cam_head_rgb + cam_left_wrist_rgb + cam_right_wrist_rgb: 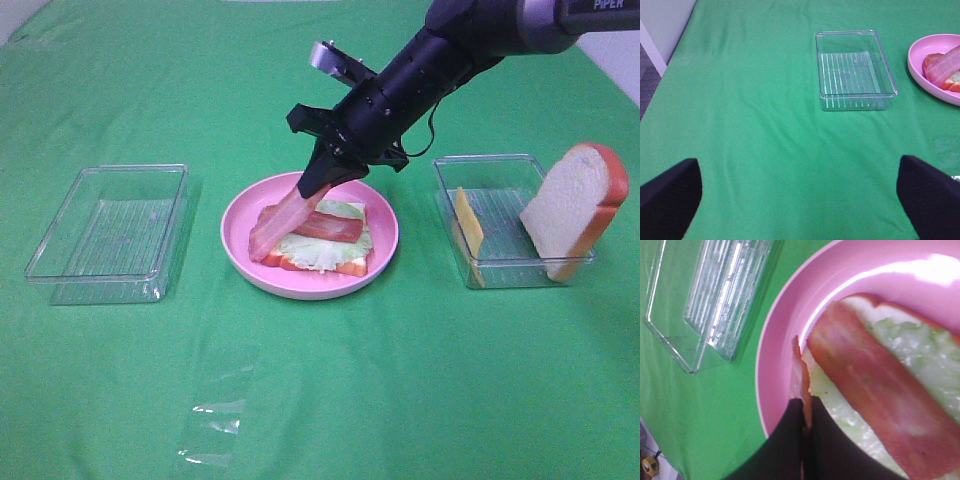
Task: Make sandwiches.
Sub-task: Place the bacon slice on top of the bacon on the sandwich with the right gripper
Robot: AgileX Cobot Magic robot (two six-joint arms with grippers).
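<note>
On the pink plate (238, 250) lies the open sandwich (325, 250): a bread slice, pale green lettuce (920, 345) and one reddish bacon strip (875, 390) on top. My right gripper (322, 178) hangs over the middle of the plate's far part, shut on a second bacon strip (280, 222). That strip slants down, its low end reaching the stack's left edge. The right wrist view shows it edge-on (801, 375) between the black fingers (785, 450). My left gripper (800, 195) is open and empty over bare cloth, out of the exterior view.
A clear tray (500, 262) right of the plate holds a yellow cheese slice (467, 228) and a bread slice (575, 205) leaning on its right wall. An empty clear tray (40, 262) stands left of the plate. Crumpled clear film (215, 430) lies on the green cloth in front.
</note>
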